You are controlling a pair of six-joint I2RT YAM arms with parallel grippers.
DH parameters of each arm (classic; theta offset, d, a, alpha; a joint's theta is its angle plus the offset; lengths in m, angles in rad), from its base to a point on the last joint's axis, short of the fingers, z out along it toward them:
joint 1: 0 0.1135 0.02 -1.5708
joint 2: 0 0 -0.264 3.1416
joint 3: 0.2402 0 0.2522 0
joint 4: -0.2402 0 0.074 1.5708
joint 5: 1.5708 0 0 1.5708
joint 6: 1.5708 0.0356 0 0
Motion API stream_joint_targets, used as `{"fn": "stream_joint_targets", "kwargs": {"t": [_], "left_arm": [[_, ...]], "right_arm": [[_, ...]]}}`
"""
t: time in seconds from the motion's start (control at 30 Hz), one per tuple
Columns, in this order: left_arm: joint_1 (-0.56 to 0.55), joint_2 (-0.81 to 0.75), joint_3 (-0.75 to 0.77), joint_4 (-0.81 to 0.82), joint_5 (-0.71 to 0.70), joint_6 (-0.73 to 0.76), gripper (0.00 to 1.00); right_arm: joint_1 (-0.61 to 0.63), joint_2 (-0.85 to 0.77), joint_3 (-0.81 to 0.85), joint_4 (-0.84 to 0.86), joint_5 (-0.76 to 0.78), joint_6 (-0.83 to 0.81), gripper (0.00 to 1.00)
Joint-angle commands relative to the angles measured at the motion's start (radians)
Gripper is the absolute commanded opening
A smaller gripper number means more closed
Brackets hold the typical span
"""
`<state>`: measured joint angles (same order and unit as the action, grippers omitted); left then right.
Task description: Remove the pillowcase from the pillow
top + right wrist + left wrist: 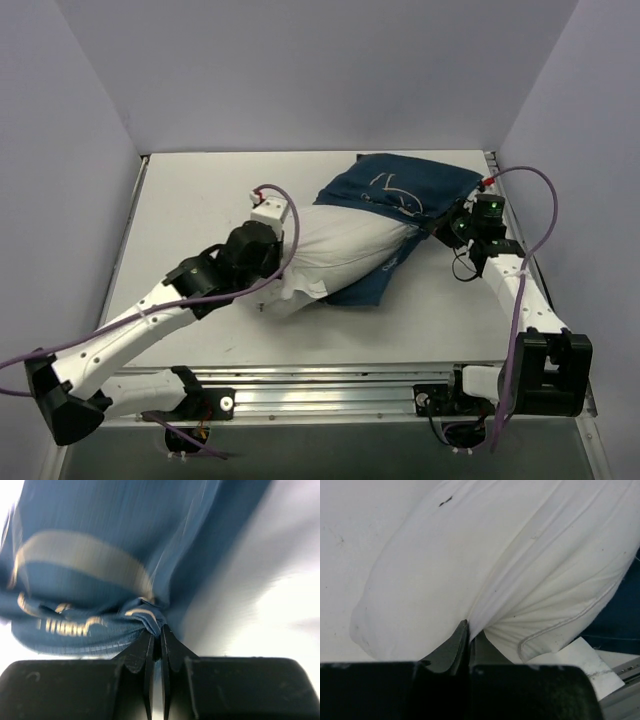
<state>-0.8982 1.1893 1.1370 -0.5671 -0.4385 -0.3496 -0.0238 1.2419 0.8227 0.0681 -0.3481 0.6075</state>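
Note:
The white pillow (340, 252) is held up over the middle of the table, its left end bare. The navy pillowcase (395, 185) with white line drawings covers its far right end and trails under it (365, 288). My left gripper (283, 262) is shut on a fold of the pillow (470, 570) at its near left end; the jaws pinch white fabric in the left wrist view (468, 627). My right gripper (440, 228) is shut on a bunched fold of the pillowcase (100, 565) at its right side, as the right wrist view (156, 631) shows.
A white tag (580, 655) lies beside the pillow's corner. Lilac walls close in the table (190, 210) at the back and both sides. A metal rail (330, 385) runs along the near edge. Purple cables loop off both arms.

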Motion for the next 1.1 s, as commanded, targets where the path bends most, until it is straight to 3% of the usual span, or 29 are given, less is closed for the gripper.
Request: {"fn": "stream_joint_targets", "kwargs": {"t": [0.0, 0.2, 0.27, 0.4, 0.43, 0.5, 0.53, 0.57, 0.63, 0.73, 0.83, 1.07], "left_arm": [[0.103, -0.170, -0.006, -0.318, -0.124, -0.018, 0.02], [0.134, -0.296, 0.000, -0.416, -0.065, -0.060, 0.02], [0.134, -0.321, -0.022, -0.387, 0.010, -0.078, 0.02], [0.127, -0.309, -0.109, -0.249, 0.302, -0.129, 0.02], [0.124, -0.301, -0.129, -0.220, 0.338, -0.137, 0.19], [0.110, -0.277, -0.149, -0.160, 0.380, -0.157, 0.39], [0.108, -0.269, -0.148, -0.151, 0.408, -0.158, 0.54], [0.105, -0.261, -0.140, -0.142, 0.421, -0.160, 0.81], [0.107, -0.234, -0.099, -0.125, 0.443, -0.150, 0.97], [0.107, -0.175, -0.027, -0.100, 0.530, -0.154, 0.94], [0.116, -0.084, 0.067, -0.094, 0.561, -0.149, 0.94], [0.199, 0.119, 0.272, -0.087, 0.653, -0.077, 0.94]], "right_arm": [[-0.158, 0.030, 0.073, -0.059, 0.257, 0.012, 0.00], [-0.281, 0.051, 0.151, -0.105, 0.256, 0.020, 0.00], [-0.277, 0.047, 0.173, -0.123, 0.232, -0.014, 0.00], [-0.185, -0.010, 0.127, -0.094, 0.143, -0.034, 0.00], [-0.162, -0.022, 0.116, -0.093, 0.136, -0.026, 0.01], [-0.107, -0.056, 0.096, -0.109, 0.129, -0.020, 0.12], [-0.093, -0.071, 0.095, -0.123, 0.127, -0.017, 0.27], [-0.084, -0.087, 0.095, -0.149, 0.127, -0.020, 0.35], [-0.054, -0.142, 0.107, -0.183, 0.145, -0.029, 0.57], [-0.030, -0.205, 0.157, -0.246, 0.202, -0.058, 0.74], [0.008, -0.228, 0.203, -0.298, 0.248, -0.084, 0.83], [0.159, -0.219, 0.211, -0.269, 0.172, -0.166, 0.92]]}}
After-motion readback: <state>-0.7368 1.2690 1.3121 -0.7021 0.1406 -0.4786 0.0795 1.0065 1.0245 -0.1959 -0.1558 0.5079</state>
